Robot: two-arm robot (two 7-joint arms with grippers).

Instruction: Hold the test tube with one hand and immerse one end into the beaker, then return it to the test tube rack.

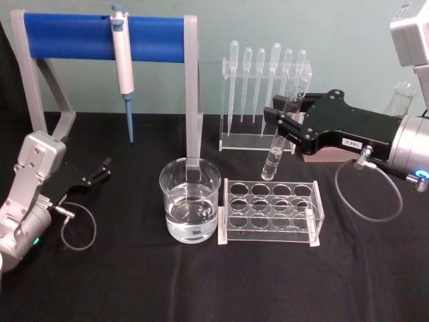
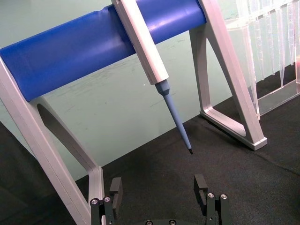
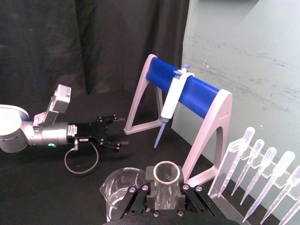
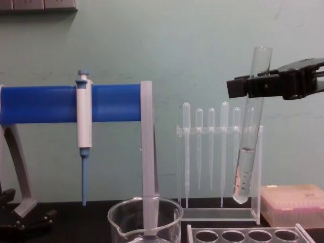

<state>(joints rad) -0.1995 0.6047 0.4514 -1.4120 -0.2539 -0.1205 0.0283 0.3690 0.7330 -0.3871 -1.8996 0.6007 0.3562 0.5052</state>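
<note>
The test tube [image 1: 273, 157] is clamped near its top by the right gripper [image 1: 284, 125], tilted above the rack [image 1: 269, 223]. Swung low, it could be cracked against the rim of the beaker [image 1: 174, 209]. The left gripper [image 1: 100, 172] lies parked, open and empty.

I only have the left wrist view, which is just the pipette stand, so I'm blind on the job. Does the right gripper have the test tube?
Observer: Yes. The right gripper is shut on the test tube near its upper part, holding it in the air, slightly tilted.
Operator: Where is its lower end?
Observer: In the chest view it hangs above the top of the test tube rack, not in any hole.
Operator: And the beaker?
Observer: The beaker stands on the table close beside the rack, on the robot's left of it, partly filled with clear liquid.
</note>
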